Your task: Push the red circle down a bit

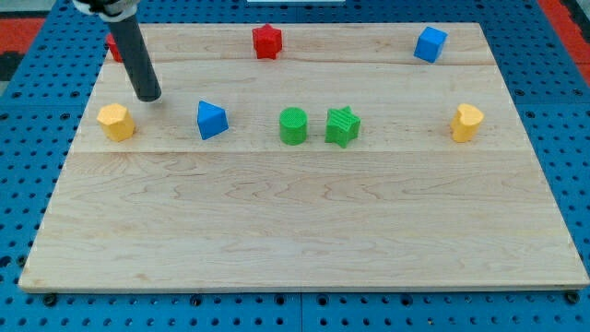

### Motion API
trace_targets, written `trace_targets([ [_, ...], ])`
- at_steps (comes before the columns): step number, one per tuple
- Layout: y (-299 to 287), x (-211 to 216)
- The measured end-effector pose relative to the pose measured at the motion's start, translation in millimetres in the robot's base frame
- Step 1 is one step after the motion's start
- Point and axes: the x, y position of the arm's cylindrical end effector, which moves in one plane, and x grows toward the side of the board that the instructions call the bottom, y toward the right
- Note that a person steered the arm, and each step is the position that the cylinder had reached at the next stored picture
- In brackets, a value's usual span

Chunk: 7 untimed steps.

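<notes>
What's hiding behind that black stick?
A red block peeks out at the rod's left. Most of it is covered, so its shape can't be made out. My tip rests above the yellow block.

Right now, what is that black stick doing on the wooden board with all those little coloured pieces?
That stick is my pushing rod. My tip rests on the wooden board near its upper left corner, just above and right of the yellow block. The red circle I am meant to nudge downward sits mostly hidden behind the rod. The other pieces lie untouched: a red star, blue cube, blue triangle, green cylinder, green star and a second yellow block.
</notes>
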Motion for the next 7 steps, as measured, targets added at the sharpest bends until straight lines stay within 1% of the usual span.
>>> trace_targets([
  [1,-68.2,-12.1],
  [2,-99.8,-21.6],
  [3,-101.3,-34.9],
  [4,-101.4,-91.1],
  [5,-98.4,-130.3],
  [6,-74.5,-107.7],
  [7,-60.0,-38.1],
])
